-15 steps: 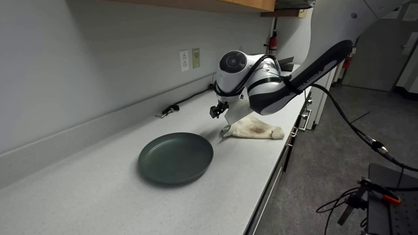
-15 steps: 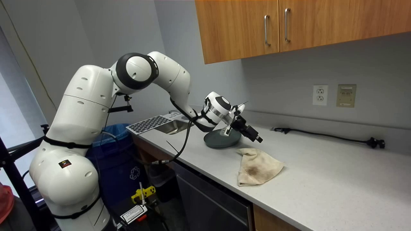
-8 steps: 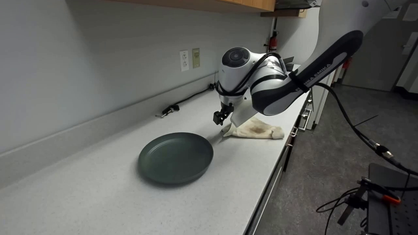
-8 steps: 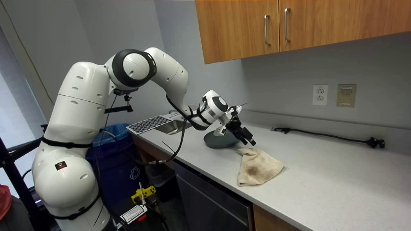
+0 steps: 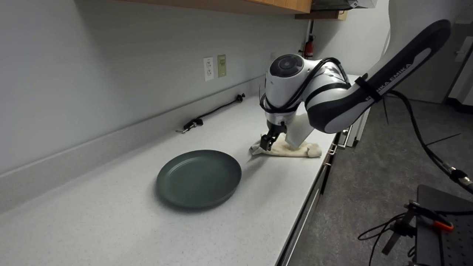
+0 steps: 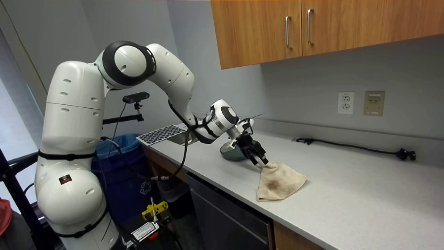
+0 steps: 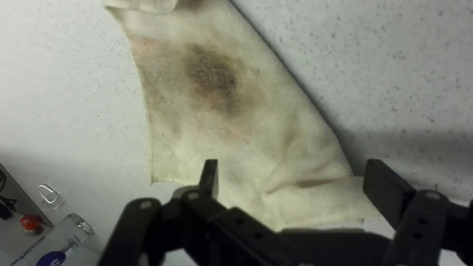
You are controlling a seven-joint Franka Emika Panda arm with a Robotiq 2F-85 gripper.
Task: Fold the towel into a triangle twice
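Towel [image 6: 281, 182] is lying on the bench [image 5: 111, 229] near its front edge, wrinkled, roughly triangular, with a dark stain [image 7: 212, 77] facing up. In the wrist view a long slanting edge is running down one side, and the end away from the gripper [image 7: 292, 177] is showing a small turned-over flap [image 7: 147, 4]. We are reading the slant as a fold line, but we are not managing to count layers, so we are leaving open whether the first triangle is complete.

The gripper is holding nothing: its fingers [image 7: 388, 188] are standing wide apart at the towel's end nearest the plate [image 5: 199, 179], one showing over the cloth, the other beside the slanting edge. Whether either tip is touching the fabric, we are not able to tell.

We are taking this straddling pose as deliberate: a crease [image 7: 314, 183] is lying between the fingers, and closing there would probably be gathering that corner for the next fold. The plate is sitting apart, not pinning the cloth, so the towel is lying free for folding. We are expecting the thin fabric to be bunching if pinched broadly; a low approach is seeming necessary, since flat cloth is offering little to grip.
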